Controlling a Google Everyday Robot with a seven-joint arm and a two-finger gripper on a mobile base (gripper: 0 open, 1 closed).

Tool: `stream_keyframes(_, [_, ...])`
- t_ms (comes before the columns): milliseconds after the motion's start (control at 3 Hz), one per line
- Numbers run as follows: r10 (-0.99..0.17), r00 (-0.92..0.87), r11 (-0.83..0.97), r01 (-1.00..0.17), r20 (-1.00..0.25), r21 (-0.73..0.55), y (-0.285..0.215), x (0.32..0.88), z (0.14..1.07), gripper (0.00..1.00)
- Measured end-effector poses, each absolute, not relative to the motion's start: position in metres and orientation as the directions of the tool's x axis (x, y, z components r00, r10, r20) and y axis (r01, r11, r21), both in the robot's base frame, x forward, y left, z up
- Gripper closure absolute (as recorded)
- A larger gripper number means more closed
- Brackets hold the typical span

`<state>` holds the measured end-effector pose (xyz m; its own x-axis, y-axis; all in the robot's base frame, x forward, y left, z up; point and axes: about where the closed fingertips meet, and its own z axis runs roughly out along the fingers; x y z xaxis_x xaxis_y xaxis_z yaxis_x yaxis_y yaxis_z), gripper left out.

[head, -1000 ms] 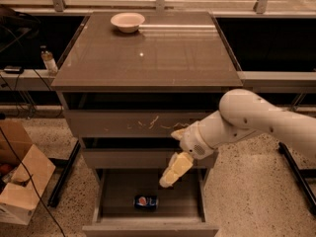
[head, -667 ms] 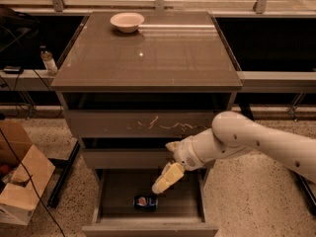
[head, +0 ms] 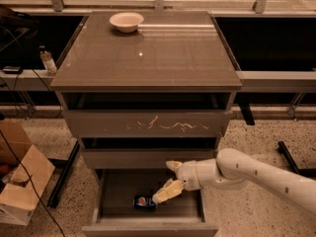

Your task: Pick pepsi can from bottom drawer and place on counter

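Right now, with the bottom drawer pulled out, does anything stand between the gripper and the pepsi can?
Nothing visible does. The gripper hangs inside the open bottom drawer, just beside the pepsi can, which lies on the drawer floor. A white bowl sits near the far edge of the counter.

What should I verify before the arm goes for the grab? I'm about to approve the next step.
1. Bottom drawer pulled open: ok.
2. Can in view inside the drawer, near its front: ok.
3. Gripper down in the drawer, right next to the can: ok.
4. Gripper already touching the can: cannot tell.
5. Can upright or on its side: on its side.
6. Counter has bare space for the can, with only a bowl near the back edge: ok.
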<state>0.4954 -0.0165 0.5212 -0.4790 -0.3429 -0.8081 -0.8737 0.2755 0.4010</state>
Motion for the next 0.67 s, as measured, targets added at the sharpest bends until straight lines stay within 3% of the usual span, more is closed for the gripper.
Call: stream_keyframes(667, [-0.347,-0.531,0.293,-0.845,-0.773,0.448,-0.007,0.496,0.473,0.0])
